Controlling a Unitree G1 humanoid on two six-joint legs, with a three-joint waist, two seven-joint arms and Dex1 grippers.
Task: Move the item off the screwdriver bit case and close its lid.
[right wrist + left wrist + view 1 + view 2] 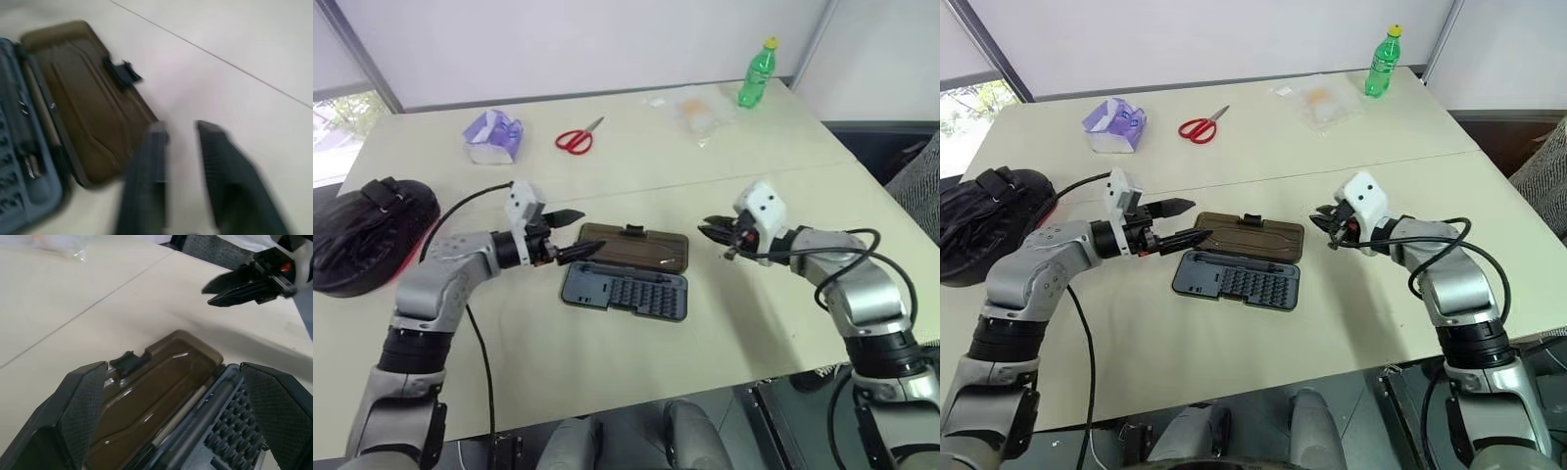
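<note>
Black mitt (367, 235) sits at the table's left edge, both my grippers released, so next I flip the lid (636, 245) shut.

No text, label, brand, number or sign can be read anywhere in these views. The green bottle (760, 73) at the far edge of the bench (636, 352) carries a label band, but its print is too small to make out. The purple tissue pack (492, 136) shows only pale patterning, no legible words. The screwdriver bit case (626, 290) and its lid (636, 246) bear no markings that can be read.
</note>
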